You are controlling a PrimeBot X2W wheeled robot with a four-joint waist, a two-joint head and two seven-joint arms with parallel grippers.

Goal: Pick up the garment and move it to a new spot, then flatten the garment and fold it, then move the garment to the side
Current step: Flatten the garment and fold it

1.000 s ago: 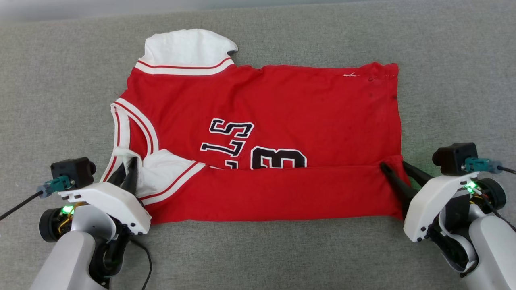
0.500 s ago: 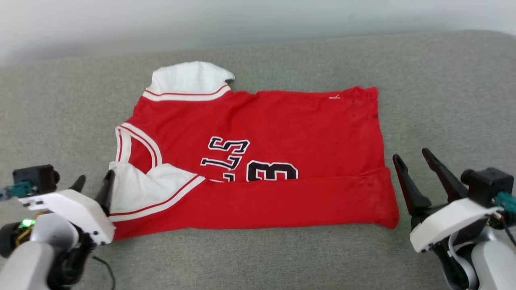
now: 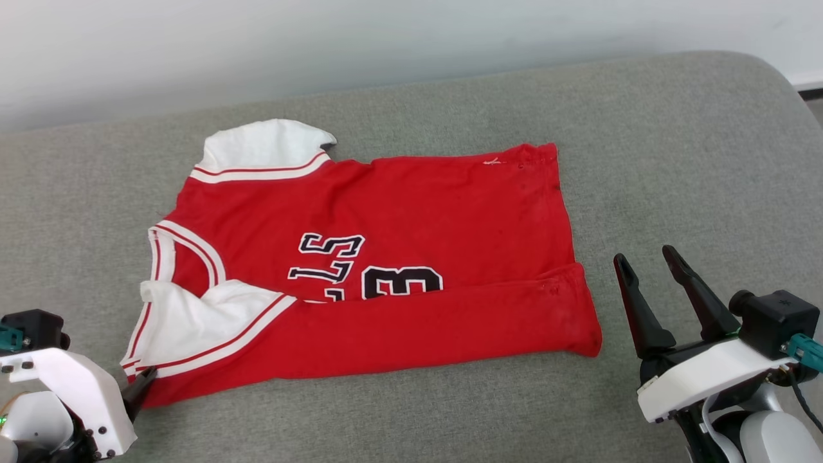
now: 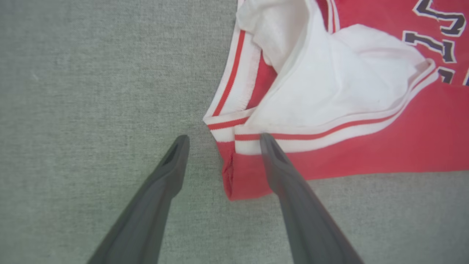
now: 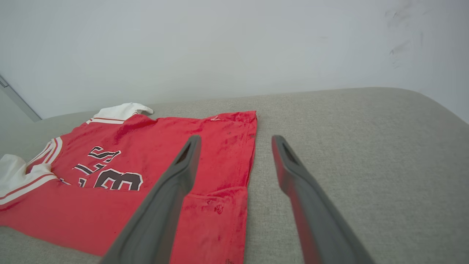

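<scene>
Grey upholstered surface (image 3: 675,161): woven, heathered fabric, flat on top, far right corner rounded and falling away. Weave reads even in the left wrist view. Pale wall (image 3: 386,38) directly behind, meeting the surface's far edge. Dark strip (image 3: 811,92) low on the wall at the head view's right edge. Faint dark scuff marks (image 5: 397,47) on the wall, upper right of the right wrist view; slanted grey line (image 5: 16,101) at that view's left edge.

Red garment (image 3: 450,212), white red-striped trim (image 3: 257,173), black white-outlined lettering (image 3: 331,245); grey cushion (image 3: 675,148)
</scene>
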